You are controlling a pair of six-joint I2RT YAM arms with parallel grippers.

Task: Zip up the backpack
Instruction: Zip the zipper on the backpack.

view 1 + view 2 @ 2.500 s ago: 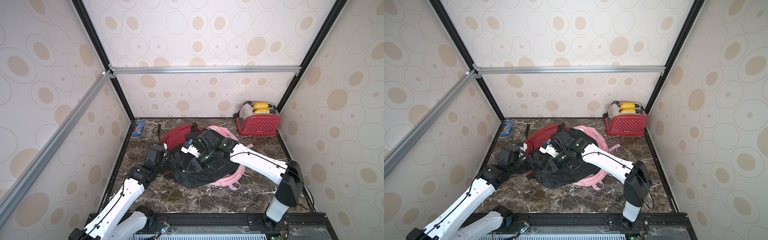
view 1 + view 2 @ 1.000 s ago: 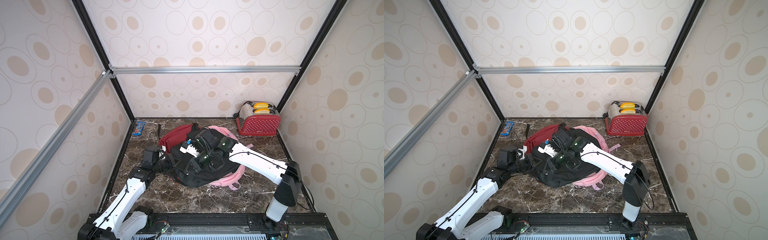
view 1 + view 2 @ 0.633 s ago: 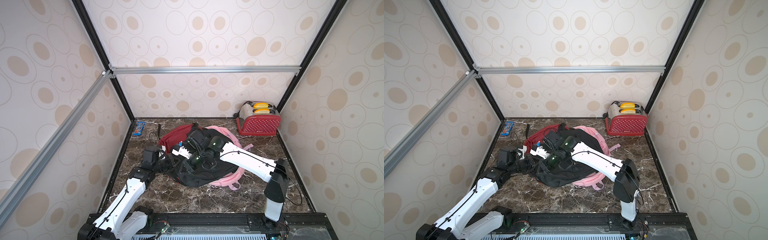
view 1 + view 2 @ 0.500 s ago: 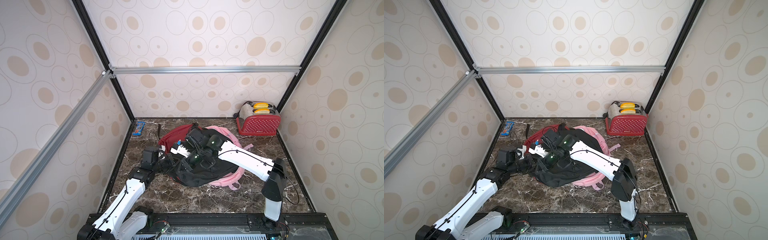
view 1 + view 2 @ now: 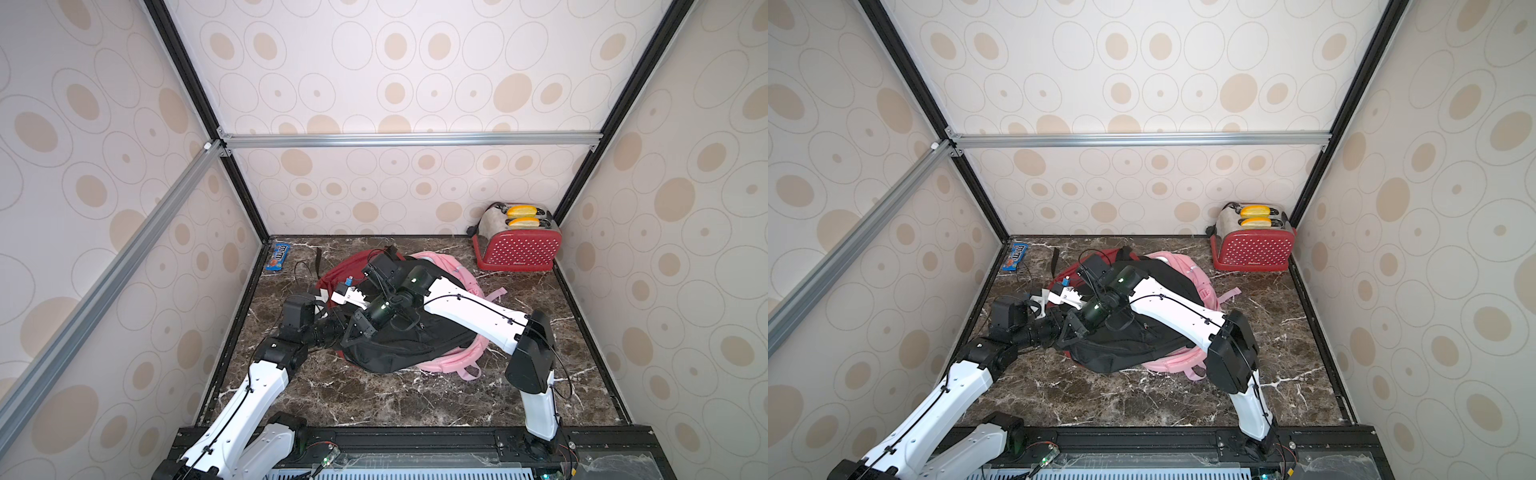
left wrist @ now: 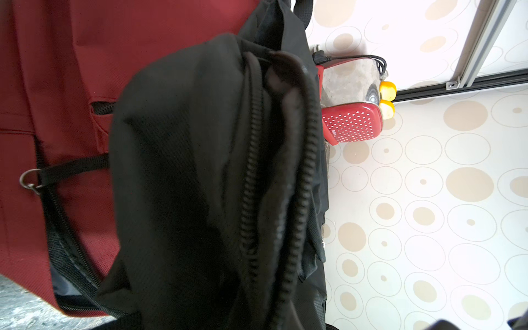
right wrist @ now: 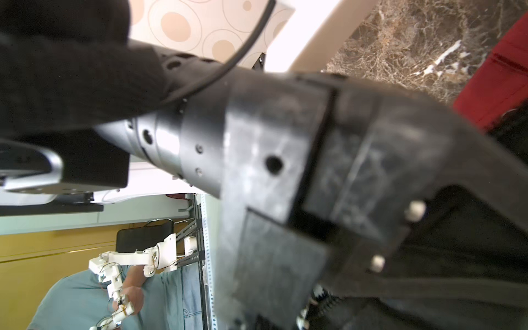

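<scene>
A: Zip status?
B: Not closed. Backpack (image 5: 399,345) lies mid-table (image 5: 374,399), nearer the left edge, on top of a red bag (image 5: 332,278) and a pink bag (image 5: 449,361). In the left wrist view the zip (image 6: 251,171) has its two tooth rows apart.
A: Grippers?
B: Both are at the backpack's near-left end, almost touching. Left gripper (image 5: 361,332) is clenched, apparently on backpack fabric. Right gripper (image 5: 374,318) is clenched too. What it pinches is hidden, so I can't tell if it has the slider.
A: Which step?
B: My read: brace-and-pull, early. There's a long open run to go.
A: Next?
B: Left keeps the fabric taut while right draws the slider along the teeth. The slider isn't visible, so confirm that grip first. Arms are crowded, so watch for a clash.
</scene>
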